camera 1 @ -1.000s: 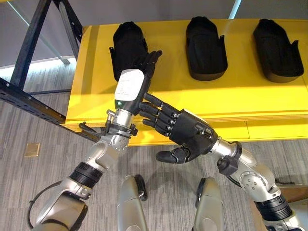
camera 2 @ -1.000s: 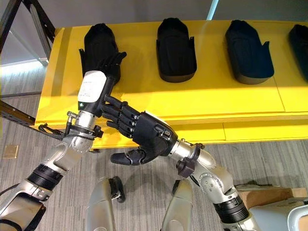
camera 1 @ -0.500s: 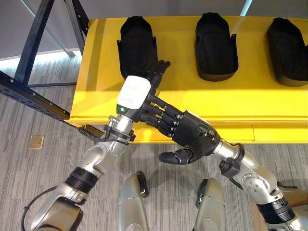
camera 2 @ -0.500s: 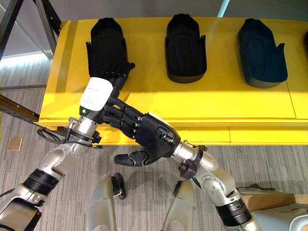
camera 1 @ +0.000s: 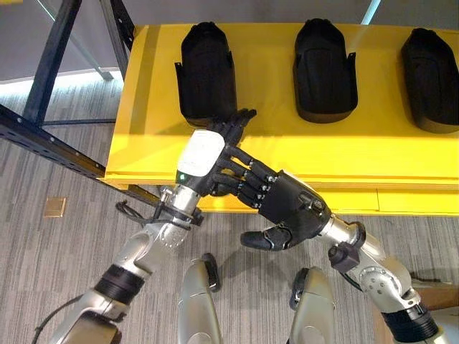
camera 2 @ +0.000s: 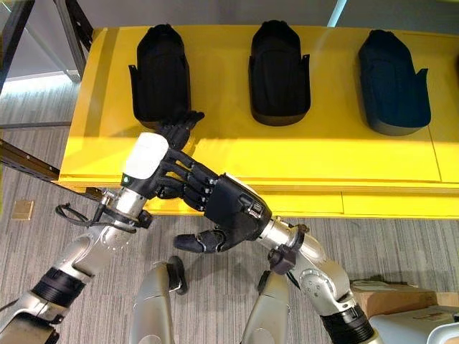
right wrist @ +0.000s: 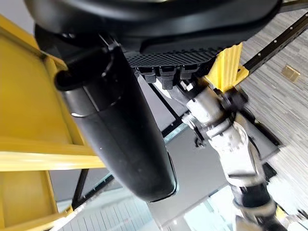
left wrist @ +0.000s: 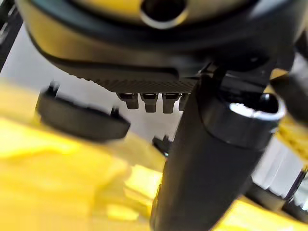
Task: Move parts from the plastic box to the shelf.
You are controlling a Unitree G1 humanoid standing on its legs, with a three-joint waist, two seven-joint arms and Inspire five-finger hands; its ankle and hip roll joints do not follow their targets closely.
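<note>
The left hand (camera 1: 215, 140) is reaching onto the yellow shelf (camera 1: 143, 143) with fingers straight beside the leftmost black part (camera 1: 206, 72) — seemingly nudging it square — while the right hand (camera 1: 287, 211) is hovering open, holding nothing.

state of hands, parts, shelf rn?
Left hand: open, fingers straight, tips at the near end of the left part.
Right hand: open, holds nothing, fingers against the left hand's back.
Left part: flat on the shelf, not gripped.
Middle part: flat on the shelf, untouched.
Right part: flat on the shelf, untouched.
Shelf: yellow, four parts in a row.
</note>
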